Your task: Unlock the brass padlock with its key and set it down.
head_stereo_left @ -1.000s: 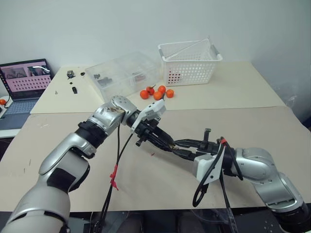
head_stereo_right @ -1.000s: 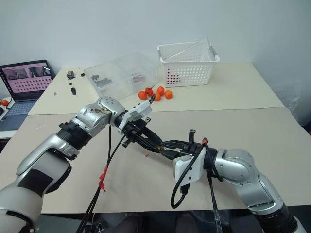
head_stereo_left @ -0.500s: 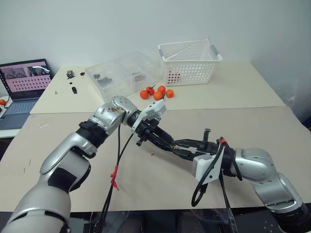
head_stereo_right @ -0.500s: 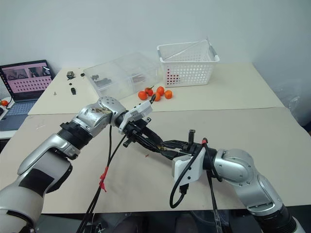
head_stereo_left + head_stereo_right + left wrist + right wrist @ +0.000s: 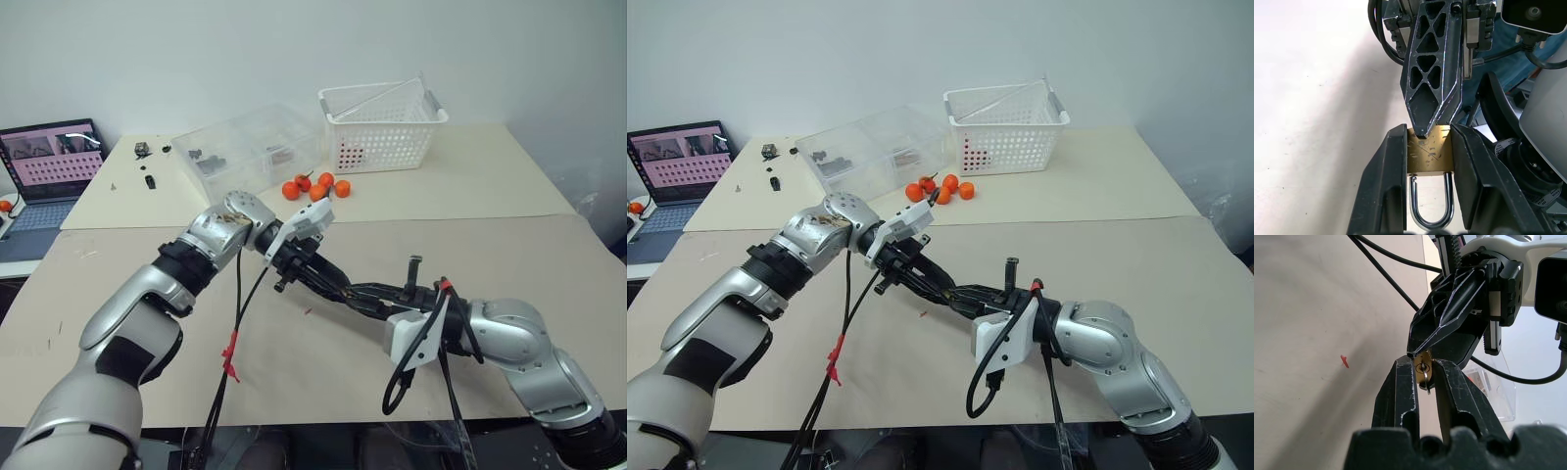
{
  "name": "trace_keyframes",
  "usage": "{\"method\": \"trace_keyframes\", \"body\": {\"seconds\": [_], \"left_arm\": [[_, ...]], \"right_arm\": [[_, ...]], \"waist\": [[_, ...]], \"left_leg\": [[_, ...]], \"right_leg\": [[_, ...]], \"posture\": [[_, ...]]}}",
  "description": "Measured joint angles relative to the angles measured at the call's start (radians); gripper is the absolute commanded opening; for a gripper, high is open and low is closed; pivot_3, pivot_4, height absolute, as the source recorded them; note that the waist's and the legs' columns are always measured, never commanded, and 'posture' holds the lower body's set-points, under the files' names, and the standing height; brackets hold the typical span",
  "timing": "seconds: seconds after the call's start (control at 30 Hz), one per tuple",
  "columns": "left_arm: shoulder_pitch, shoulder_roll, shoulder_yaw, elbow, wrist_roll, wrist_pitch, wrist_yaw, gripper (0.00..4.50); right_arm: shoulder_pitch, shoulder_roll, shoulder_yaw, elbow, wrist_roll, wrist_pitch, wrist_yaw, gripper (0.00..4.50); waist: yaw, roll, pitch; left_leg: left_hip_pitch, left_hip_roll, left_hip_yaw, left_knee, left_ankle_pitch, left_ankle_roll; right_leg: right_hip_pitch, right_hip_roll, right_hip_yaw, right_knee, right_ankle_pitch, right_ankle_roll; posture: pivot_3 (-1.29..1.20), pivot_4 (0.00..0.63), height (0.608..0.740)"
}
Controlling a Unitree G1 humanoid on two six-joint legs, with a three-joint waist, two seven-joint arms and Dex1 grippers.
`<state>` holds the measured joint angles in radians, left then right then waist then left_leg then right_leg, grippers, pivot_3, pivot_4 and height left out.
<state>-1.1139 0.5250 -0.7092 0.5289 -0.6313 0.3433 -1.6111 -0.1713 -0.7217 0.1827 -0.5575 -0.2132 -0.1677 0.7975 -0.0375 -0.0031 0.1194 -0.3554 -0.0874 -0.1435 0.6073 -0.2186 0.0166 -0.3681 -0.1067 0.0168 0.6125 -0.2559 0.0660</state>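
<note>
Both pincers meet: left pincer (image 5: 1427, 161) clamps brass padlock (image 5: 1429, 154), key (image 5: 1426, 377) between right pincer (image 5: 1423, 377).

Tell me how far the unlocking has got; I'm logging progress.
Done: the left gripper clamps the brass padlock above the table. In hand: the right gripper stands open around the key seated in the keyway. Left: the shackle looks open, so setting down remains.

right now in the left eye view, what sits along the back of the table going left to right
laptop → small dark parts → clear plastic box → orange fruits → white basket
</note>
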Motion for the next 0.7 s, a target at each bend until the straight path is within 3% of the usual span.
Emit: {"method": "trace_keyframes", "body": {"seconds": [0.13, 0.2, 0.27, 0.4, 0.7], "left_arm": [[0.0, -0.003, 0.005, 0.003, 0.006, 0.003, 0.0, 0.78], [0.0, -0.005, 0.01, 0.004, 0.011, 0.005, 0.0, 1.79], [0.0, -0.02, 0.017, 0.005, 0.014, 0.012, 0.0, 2.22], [0.0, -0.035, 0.027, 0.0, 0.015, 0.031, 0.0, 3.97], [-0.001, -0.002, 0.109, -0.035, 0.022, 0.056, 0.0, 3.97]], "right_arm": [[0.0, 0.003, 0.0, 0.002, -0.007, -0.002, -0.002, 0.1], [0.0, 0.003, 0.0, 0.002, -0.012, -0.004, -0.004, 0.1], [0.0, 0.01, -0.001, 0.002, -0.013, -0.006, -0.016, 0.1], [-0.001, 0.018, -0.001, 0.002, -0.014, -0.009, -0.025, 0.1], [-0.001, 0.015, -0.001, 0.029, -0.017, -0.029, -0.036, 0.1]], "waist": [[0.0, 0.0, 0.0], [0.0, 0.0, 0.0], [0.001, 0.0, 0.0], [0.0, 0.0, 0.0], [-0.002, 0.0, 0.0]], "left_leg": [[0.0, 0.0, 0.0, 0.0, 0.0, 0.0], [0.0, 0.0, 0.0, 0.0, 0.0, 0.0], [0.0, 0.0, 0.0, 0.0, 0.0, 0.0], [0.0, 0.0, 0.0, 0.0, 0.0, 0.0], [0.0, 0.0, 0.0, 0.0, 0.0, 0.0]], "right_leg": [[0.0, 0.0, 0.0, 0.0, 0.0, 0.0], [0.0, 0.0, 0.0, 0.0, 0.0, 0.0], [0.0, 0.0, 0.0, 0.0, 0.0, 0.0], [0.0, 0.0, 0.0, 0.0, 0.0, 0.0], [0.0, 0.0, 0.0, 0.0, 0.0, 0.0]], "posture": [[0.0, 0.15, 0.74], [0.0, 0.15, 0.74], [0.0, 0.15, 0.74], [0.0, 0.15, 0.74], [0.0, 0.15, 0.74]]}}
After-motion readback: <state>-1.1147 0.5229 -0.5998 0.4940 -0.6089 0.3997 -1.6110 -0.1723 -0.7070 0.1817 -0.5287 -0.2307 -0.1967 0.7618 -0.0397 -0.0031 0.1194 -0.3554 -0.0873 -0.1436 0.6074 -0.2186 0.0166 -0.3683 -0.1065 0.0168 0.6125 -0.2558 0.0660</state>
